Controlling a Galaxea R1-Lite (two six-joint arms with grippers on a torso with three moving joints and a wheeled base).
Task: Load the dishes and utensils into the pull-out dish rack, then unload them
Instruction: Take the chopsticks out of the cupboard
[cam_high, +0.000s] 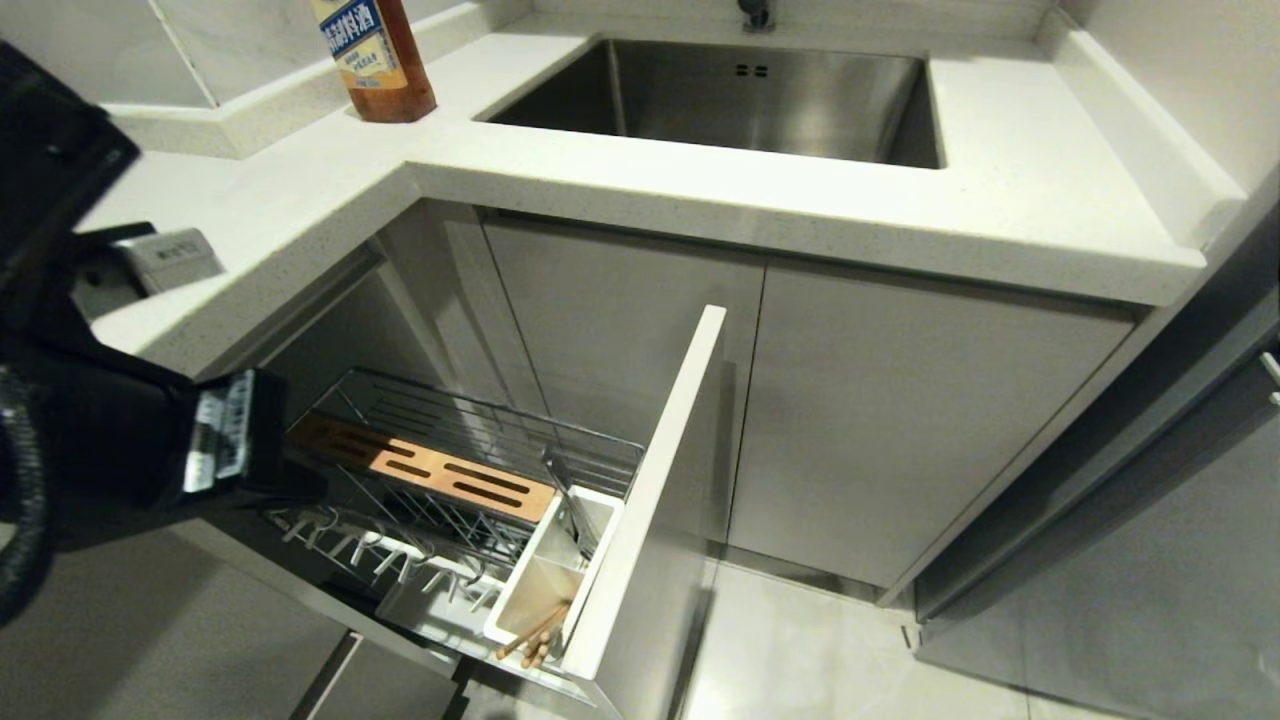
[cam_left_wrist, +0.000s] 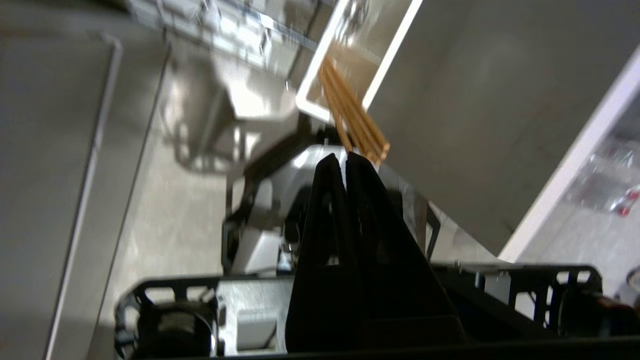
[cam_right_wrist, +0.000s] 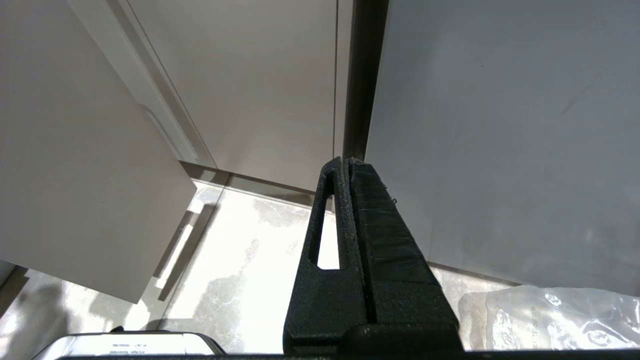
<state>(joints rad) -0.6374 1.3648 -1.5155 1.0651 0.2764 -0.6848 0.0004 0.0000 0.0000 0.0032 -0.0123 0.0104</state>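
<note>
The pull-out dish rack (cam_high: 470, 470) stands drawn out from under the counter, chrome wire with a slotted wooden strip on top and its pale front panel alongside. In the white utensil cup (cam_high: 545, 585) at its near end lean the chopsticks (cam_high: 532, 638), ends poking over the rim. They look light, stiff and smooth, likely to roll or splay, so I'd pinch them together by the protruding ends. The left gripper (cam_left_wrist: 345, 156) has its fingers pressed together, empty, tips just short of those ends. The right gripper (cam_right_wrist: 346, 161) hangs closed by the cabinets.
</note>
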